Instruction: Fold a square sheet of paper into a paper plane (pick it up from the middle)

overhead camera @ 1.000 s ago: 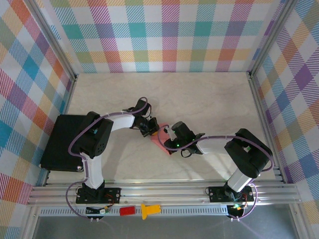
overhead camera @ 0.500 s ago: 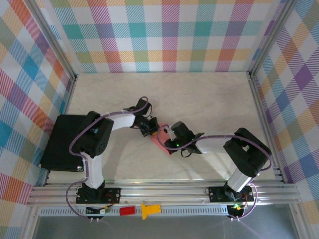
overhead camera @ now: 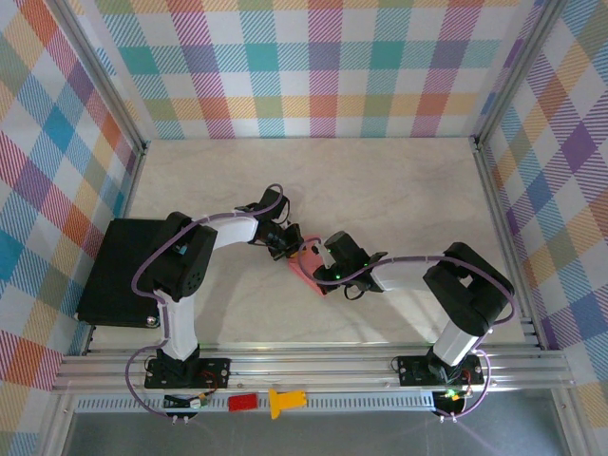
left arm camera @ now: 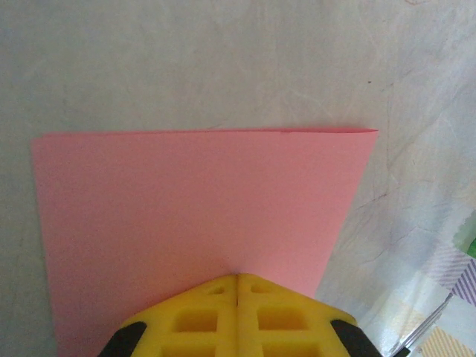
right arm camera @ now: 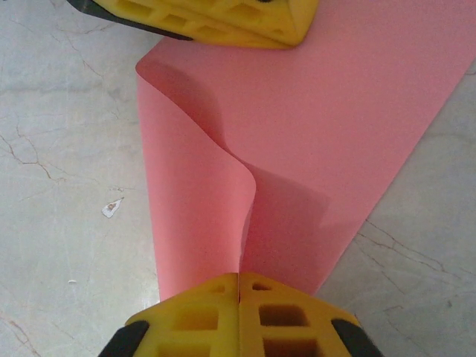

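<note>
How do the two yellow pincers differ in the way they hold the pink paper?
Ahead of the left pincer the pink paper lies flat; ahead of the right pincer it buckles into a raised ridge. The left pincer reaches in from the left, the right pincer from the opposite side. Both are yellow and shut on the paper.

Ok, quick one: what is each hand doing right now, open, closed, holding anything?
Left hand: closed, pinching an edge of the square sheet of paper.
Right hand: closed, pinching the same sheet at the other end, where it buckles up.
</note>
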